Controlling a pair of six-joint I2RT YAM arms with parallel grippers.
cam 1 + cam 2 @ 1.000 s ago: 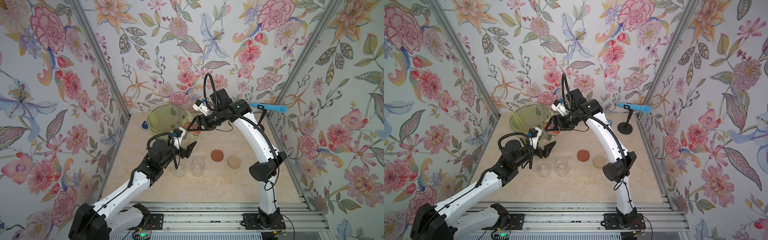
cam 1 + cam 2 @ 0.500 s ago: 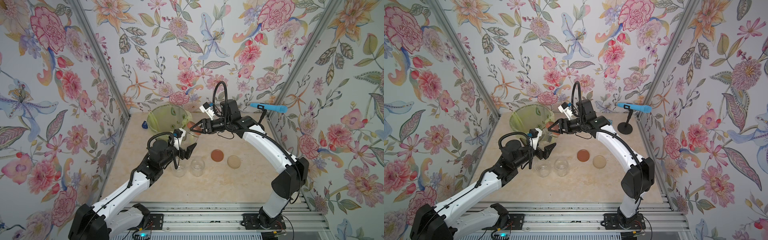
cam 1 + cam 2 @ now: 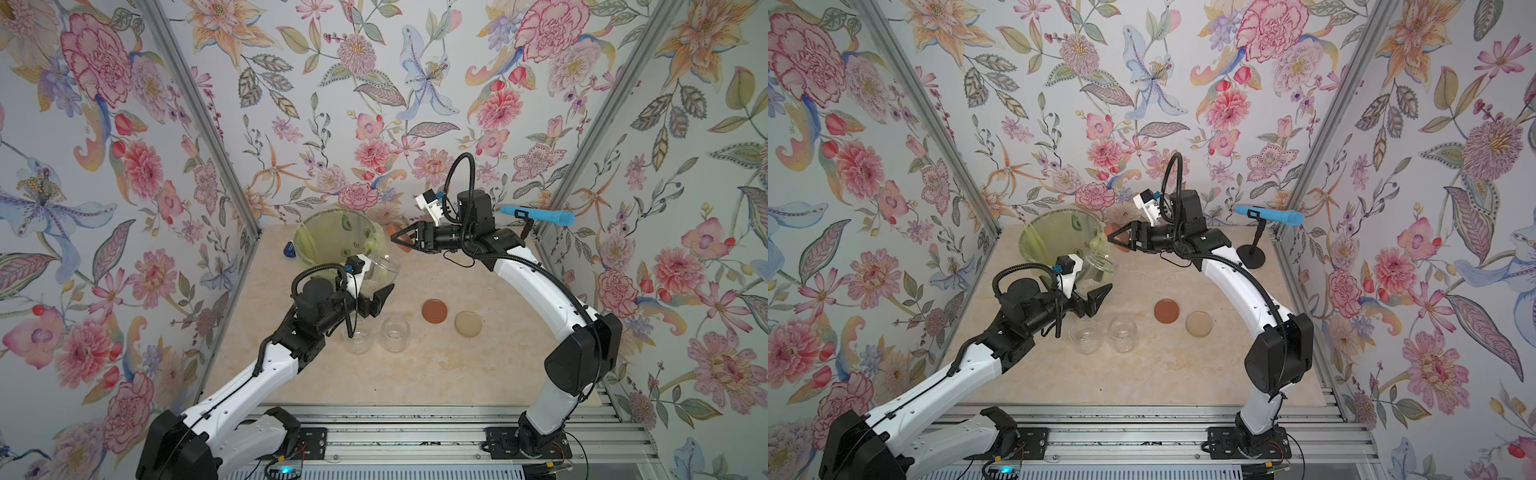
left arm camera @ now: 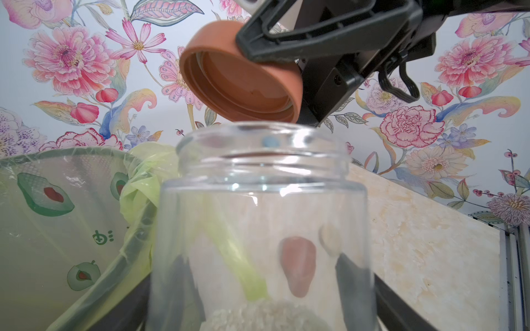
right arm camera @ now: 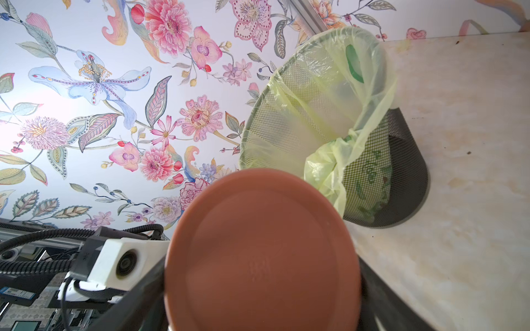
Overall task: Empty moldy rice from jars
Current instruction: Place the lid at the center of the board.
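- 2 empty jars (image 3: pixel 395 328) stand upright nearest the rail, one partly under the left arm's wrist. A low swing of that arm could knock it over.
- 2 loose lids (image 3: pixel 434 311) lie flat on the table (image 3: pixel 415 374) beside them, clear of both grippers. Low risk.
- Left gripper (image 3: pixel 376 284) is clamped on the third jar (image 4: pixel 263 217), lid off, w/ moldy rice (image 4: pixel 266 315) clumped at its base. Glass is slick, so it may twist in the jaws when tipped. The clump may stick, or drop all at once.
- Right gripper (image 3: pixel 400 241) is closed on the reddish-brown lid (image 5: pixel 262 252), near the jar mouth. If it stays there, the jar rim could hit it en route.
- Bin (image 3: pixel 332 237) sits just behind the jar, w/ liner (image 5: pixel 329 160) bunched at one side of the rim. A short pour would put rice on the fold or the table.
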